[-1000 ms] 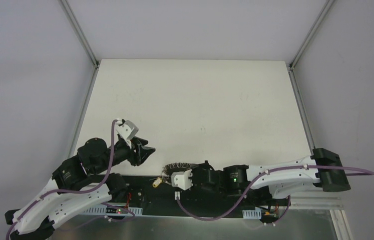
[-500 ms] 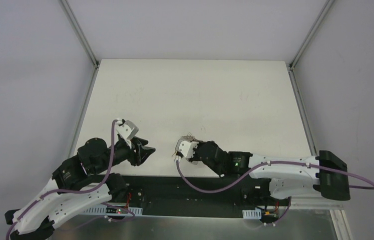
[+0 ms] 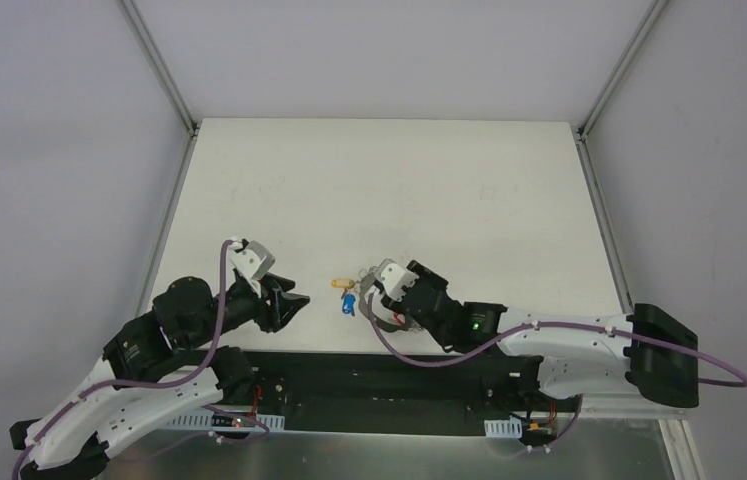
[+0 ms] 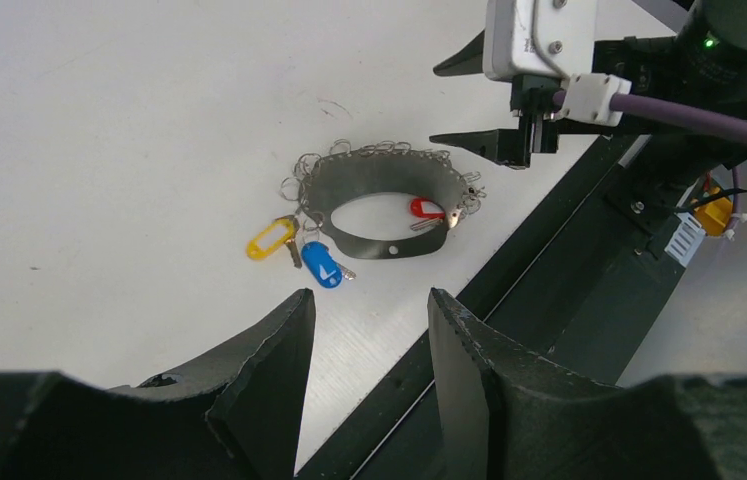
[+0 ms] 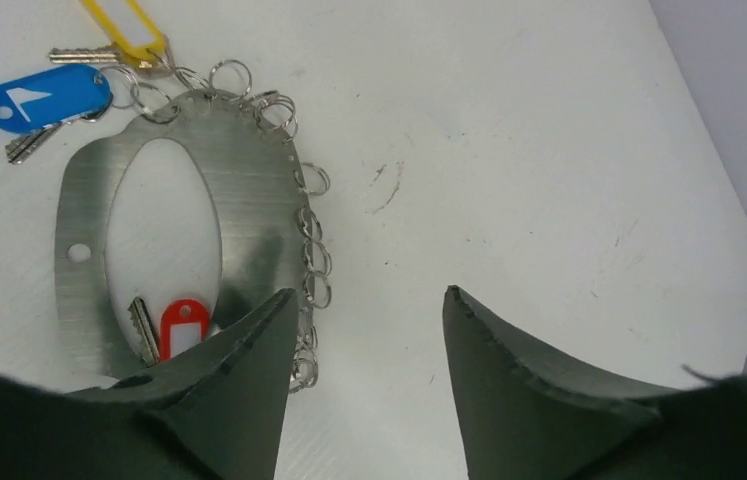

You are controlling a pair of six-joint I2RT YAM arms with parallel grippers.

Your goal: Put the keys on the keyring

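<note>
The keyring [image 4: 369, 180] is a flat silver oval plate edged with small wire rings, lying on the white table near its front edge. A yellow-tagged key [image 4: 269, 240] and a blue-tagged key [image 4: 321, 265] hang off one end. A red-tagged key [image 4: 426, 208] lies inside the oval. In the right wrist view the keyring [image 5: 249, 200] lies left of my right gripper [image 5: 369, 292], which is open with bare table between its fingers. From above, the right gripper [image 3: 383, 296] hovers over the plate beside the yellow tag [image 3: 340, 283]. My left gripper [image 4: 369, 295] is open and empty, short of the keys.
A black rail [image 4: 569, 260] runs along the table's near edge, just in front of the keyring. The right arm's purple cable [image 4: 689, 105] crosses above it. The table's side edge [image 5: 739, 230] shows in the right wrist view.
The right arm swung from the black rail out over the table, bringing the keyring with it, then opened and let it go. The left arm stayed put.
</note>
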